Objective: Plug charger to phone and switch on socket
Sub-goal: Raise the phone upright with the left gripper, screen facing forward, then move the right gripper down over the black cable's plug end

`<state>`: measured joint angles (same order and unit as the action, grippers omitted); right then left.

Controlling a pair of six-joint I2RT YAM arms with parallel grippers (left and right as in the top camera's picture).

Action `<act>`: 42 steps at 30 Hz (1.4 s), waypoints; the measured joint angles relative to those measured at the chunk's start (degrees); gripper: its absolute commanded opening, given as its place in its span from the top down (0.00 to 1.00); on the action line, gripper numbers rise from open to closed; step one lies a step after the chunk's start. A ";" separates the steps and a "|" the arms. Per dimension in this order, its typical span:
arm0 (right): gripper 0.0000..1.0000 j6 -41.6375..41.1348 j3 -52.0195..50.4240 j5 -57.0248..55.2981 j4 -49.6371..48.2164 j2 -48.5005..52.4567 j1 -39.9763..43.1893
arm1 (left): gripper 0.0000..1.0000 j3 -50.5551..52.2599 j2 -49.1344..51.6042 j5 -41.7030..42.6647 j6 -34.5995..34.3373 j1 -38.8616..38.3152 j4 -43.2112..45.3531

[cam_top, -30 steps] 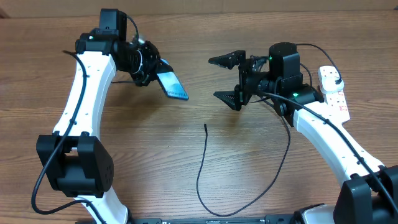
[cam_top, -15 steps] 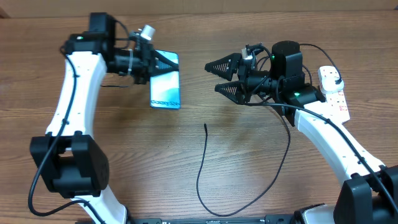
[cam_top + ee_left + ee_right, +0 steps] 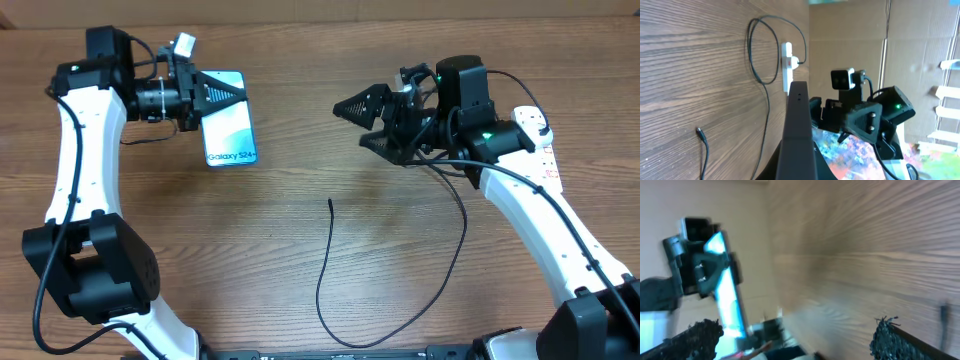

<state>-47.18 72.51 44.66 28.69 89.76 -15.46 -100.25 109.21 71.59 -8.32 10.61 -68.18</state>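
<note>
The left gripper [image 3: 225, 92] is clamped shut across the upper half of the phone [image 3: 230, 130], whose screen is turned up toward the overhead camera. The phone is held clear of the wooden table [image 3: 200, 250]. "Galaxy S24" can be read near the phone's lower edge. The screen is a glossy, pale blue-white gradient framed in dark. From the left wrist only the phone's thin dark side is seen, cut off at the bottom.

To the right of the phone, well apart, the right gripper [image 3: 352, 124] is held with its black triangular fingers spread wide and nothing between them. Below and right of the phone, the charger [image 3: 331, 220] is laid out as a thin black cable, its small tip bare on the wood grain. Far right of the phone, the socket [image 3: 546, 158], white with red markings, is partly hidden by the right arm. Its print is too small to read. The right wrist view is blurred.
</note>
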 measured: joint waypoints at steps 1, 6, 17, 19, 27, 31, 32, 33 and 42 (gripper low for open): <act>0.01 1.53 1.31 -2.64 3.17 0.00 -0.02 | 0.96 0.00 0.00 -0.02 0.04 0.61 -0.35; 0.01 5.27 4.98 -13.33 10.69 0.00 -1.90 | 0.96 0.00 0.00 -0.09 0.42 2.54 -0.76; 0.01 8.90 8.07 -36.44 22.16 0.00 -12.37 | 0.96 0.00 0.00 -0.24 1.07 2.78 -0.85; 0.00 9.09 8.09 -39.76 24.74 0.02 -13.53 | 0.96 0.00 0.00 -0.24 1.05 2.78 -0.85; 0.00 9.46 8.09 -45.72 28.41 7.85 -16.33 | 0.96 0.00 0.00 -0.24 1.07 2.78 -0.87; 0.00 9.49 8.07 -45.94 28.39 13.64 -19.02 | 0.96 0.00 0.00 -0.24 1.07 2.78 -0.87; 0.00 9.49 8.07 -46.01 28.41 14.78 -19.82 | 0.96 0.00 0.00 -0.24 1.07 2.78 -0.87; 0.00 9.49 8.07 -46.12 28.41 15.74 -20.65 | 0.96 0.00 0.00 -0.24 1.07 2.78 -0.90; 0.00 8.50 8.07 -46.45 28.44 21.31 -23.74 | 0.96 0.00 0.00 -0.24 1.07 2.78 -0.87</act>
<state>-38.68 80.58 -1.78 57.12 111.07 -39.20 -100.25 109.21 71.35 -7.25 13.39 -69.06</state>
